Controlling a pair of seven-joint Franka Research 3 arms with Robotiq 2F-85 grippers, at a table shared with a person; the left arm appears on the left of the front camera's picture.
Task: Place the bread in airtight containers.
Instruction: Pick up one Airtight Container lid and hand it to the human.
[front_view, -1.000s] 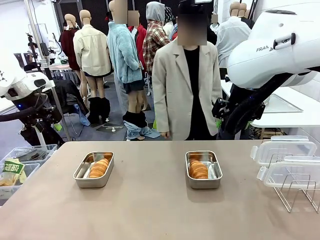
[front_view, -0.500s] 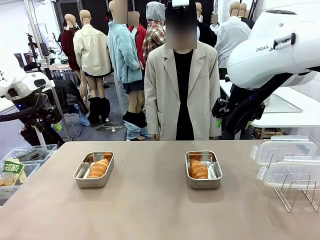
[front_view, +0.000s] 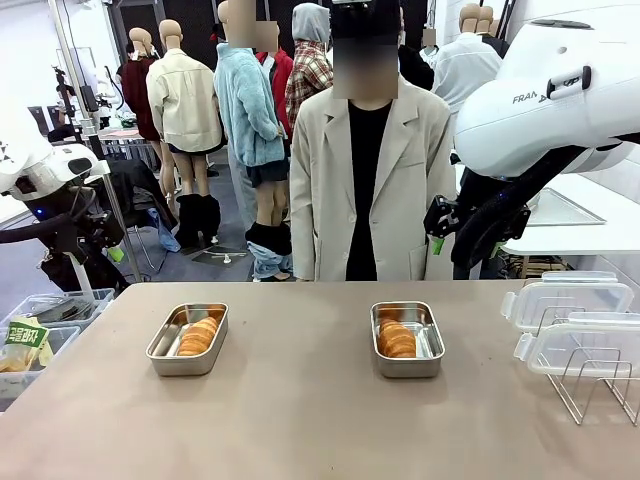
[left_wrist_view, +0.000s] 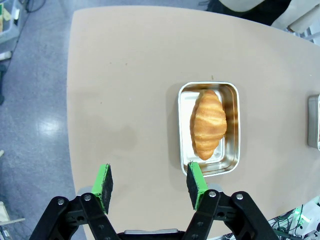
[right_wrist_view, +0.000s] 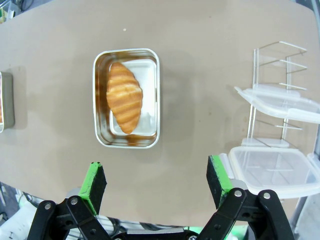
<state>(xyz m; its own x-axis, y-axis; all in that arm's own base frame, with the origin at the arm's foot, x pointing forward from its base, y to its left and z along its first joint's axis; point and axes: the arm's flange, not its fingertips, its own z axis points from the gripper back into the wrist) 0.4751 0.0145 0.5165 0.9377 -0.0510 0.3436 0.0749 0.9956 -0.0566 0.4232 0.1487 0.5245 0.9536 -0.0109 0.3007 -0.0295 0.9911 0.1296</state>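
Two steel containers stand on the table, each holding one golden-brown ridged bread roll. The left container (front_view: 187, 340) with its bread (front_view: 198, 335) lies below my left gripper (left_wrist_view: 150, 182), which is open and high above the table; that container (left_wrist_view: 209, 129) and its bread (left_wrist_view: 208, 124) sit just beyond one green pad. The right container (front_view: 407, 339) with its bread (front_view: 396, 338) lies under my open right gripper (right_wrist_view: 156, 180), also high up, where the container (right_wrist_view: 126, 98) and bread (right_wrist_view: 124, 97) sit ahead of the fingers. Two clear white-rimmed lids (front_view: 566, 298) (right_wrist_view: 267, 167) rest on a rack.
A wire rack (front_view: 590, 385) at the table's right end carries the lids, the upper lid (right_wrist_view: 278, 101) lying across its top. A person in a beige jacket (front_view: 370, 190) stands at the far edge. Bins (front_view: 40, 335) sit off the table's left side.
The person has shifted a little to the right and straightened up behind the table. Both arms, the containers and the lids have stayed put.
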